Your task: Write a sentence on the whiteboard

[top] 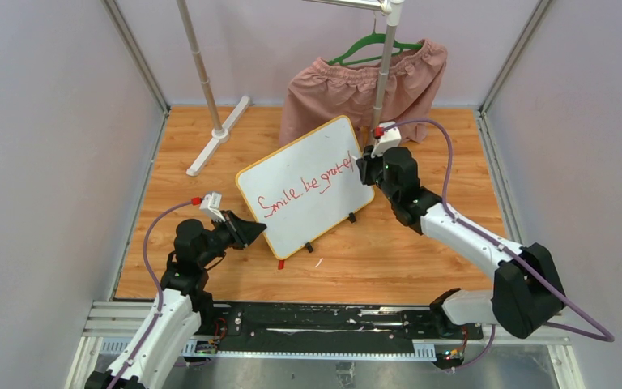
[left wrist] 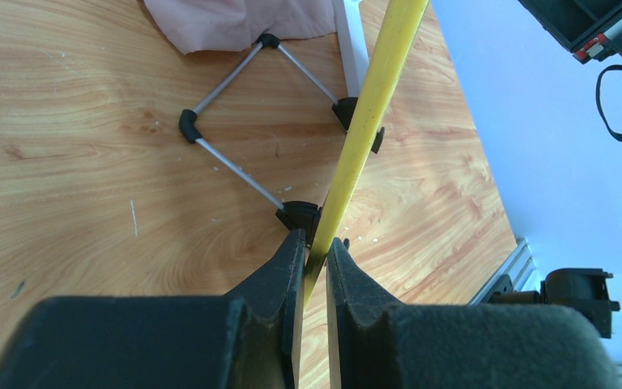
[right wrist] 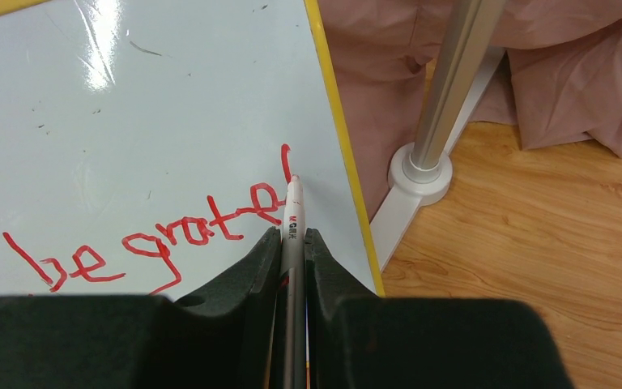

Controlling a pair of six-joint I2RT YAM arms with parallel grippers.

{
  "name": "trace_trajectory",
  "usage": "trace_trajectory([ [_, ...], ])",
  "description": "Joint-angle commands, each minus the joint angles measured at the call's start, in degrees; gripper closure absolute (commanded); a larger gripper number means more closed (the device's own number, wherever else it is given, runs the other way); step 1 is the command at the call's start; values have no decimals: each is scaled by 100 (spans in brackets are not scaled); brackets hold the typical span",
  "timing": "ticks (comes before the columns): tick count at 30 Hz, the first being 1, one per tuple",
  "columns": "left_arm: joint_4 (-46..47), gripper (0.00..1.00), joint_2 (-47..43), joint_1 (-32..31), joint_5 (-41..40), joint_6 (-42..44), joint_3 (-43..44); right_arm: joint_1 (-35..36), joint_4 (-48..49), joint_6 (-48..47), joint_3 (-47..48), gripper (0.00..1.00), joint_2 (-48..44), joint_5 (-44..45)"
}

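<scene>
Whiteboard (top: 324, 150), standing tilted mid-table (top: 421, 255). Left gripper (top: 254, 232) pinched on its lower-left rim. Right gripper (top: 365, 168) clamped on marker (right wrist: 291, 235), tip at board's right edge. Sentence (top: 308, 191) reads "Smile, be gratef"; the word's ending seemingly remains.

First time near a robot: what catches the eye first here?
Red handwriting, "Smile, be gratef", slants across a whiteboard mid-table. The right gripper pinches a marker at the last letter, while the left gripper clamps the board's yellow edge. Pink shorts hang behind.
</scene>
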Motion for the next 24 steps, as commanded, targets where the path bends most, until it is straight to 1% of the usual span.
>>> trace_trajectory([
  [1, -254, 100, 14, -49, -7, 35, 115, -81, 174, -73, 210, 100, 94, 16],
  [10, -253, 100, 14, -53, -17, 27, 117, -85, 179, -87, 231, 100, 198, 14],
  [24, -260, 100, 5, -53, -11, 26, 116, -81, 216, 56, -235, 100, 103, 21],
])
